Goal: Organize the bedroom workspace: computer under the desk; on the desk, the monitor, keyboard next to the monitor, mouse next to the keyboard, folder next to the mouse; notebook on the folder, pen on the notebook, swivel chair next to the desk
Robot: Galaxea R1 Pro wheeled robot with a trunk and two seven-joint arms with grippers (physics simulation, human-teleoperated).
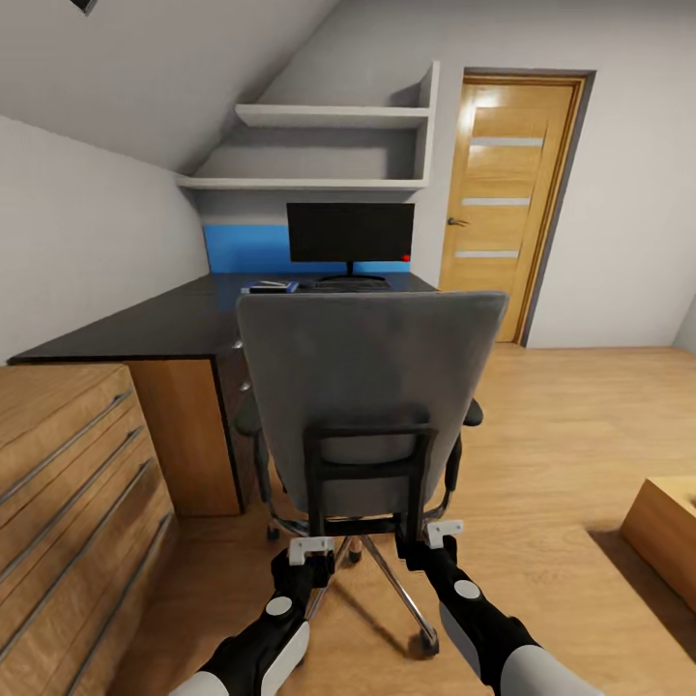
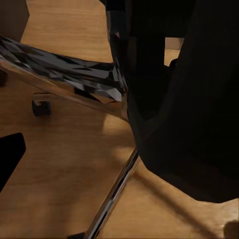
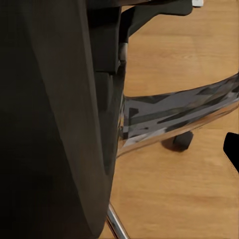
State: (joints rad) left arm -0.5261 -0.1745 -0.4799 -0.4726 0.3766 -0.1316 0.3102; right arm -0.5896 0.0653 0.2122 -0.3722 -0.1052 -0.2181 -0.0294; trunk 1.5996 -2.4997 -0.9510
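Note:
The swivel chair (image 1: 372, 377) stands right in front of me with its grey back toward me, close to the desk (image 1: 145, 324). On the desk's far end the monitor (image 1: 350, 232) stands upright, with the keyboard (image 1: 343, 284) as a dark strip before its foot. Left of the keyboard lies a small flat stack with a blue edge (image 1: 271, 286), too small to tell apart. My left gripper (image 1: 311, 553) and right gripper (image 1: 443, 534) are both open against the chair's black lower back frame (image 1: 372, 464). One finger (image 2: 10, 159) and one finger (image 3: 231, 149) show above the chrome base (image 2: 69, 79). The chair's seat is hidden.
An oak drawer unit (image 1: 68, 474) fills the left foreground beside the desk. A low oak box (image 1: 667, 527) sits at the right. The oak door (image 1: 507, 193) is shut at the back right. Wall shelves (image 1: 319, 145) hang over the desk. Wood floor lies open to the chair's right.

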